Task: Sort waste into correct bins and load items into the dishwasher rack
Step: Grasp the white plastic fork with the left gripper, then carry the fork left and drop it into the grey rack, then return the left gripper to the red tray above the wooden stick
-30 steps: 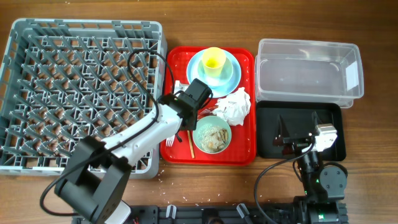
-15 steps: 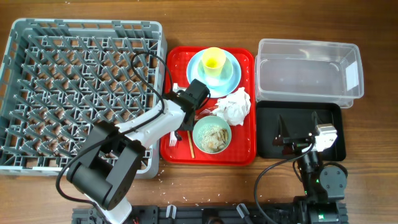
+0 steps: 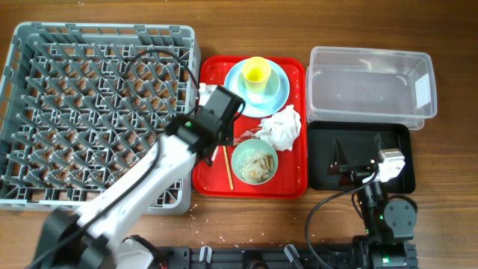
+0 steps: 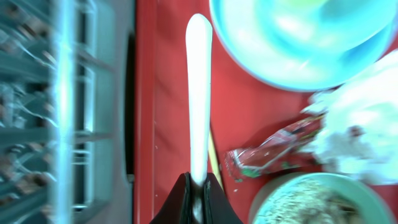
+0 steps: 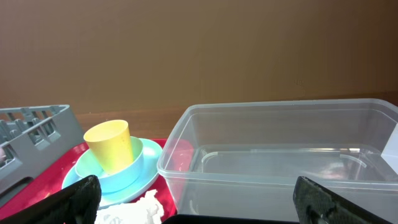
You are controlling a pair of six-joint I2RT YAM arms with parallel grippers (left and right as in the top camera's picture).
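Carrying the fork to the rack looks like the step in hand. The left pincer (image 4: pixel 198 190) is clamped partway along the white fork (image 4: pixel 199 93), which points out over the left side of the red tray (image 3: pixel 287 179), just beside the grey rack (image 3: pixel 104 30). The next move calls for swinging the fork over the rack and lowering it between the pegs before letting go. The right pincer (image 3: pixel 357 155) hangs spread wide and empty above the black tray (image 3: pixel 396 179). The plate (image 3: pixel 282 90), cup (image 3: pixel 256 72), bowl (image 3: pixel 254 162), chopsticks (image 3: pixel 228 168), napkin (image 3: pixel 280 127) and wrapper (image 4: pixel 273 149) lie on the red tray.
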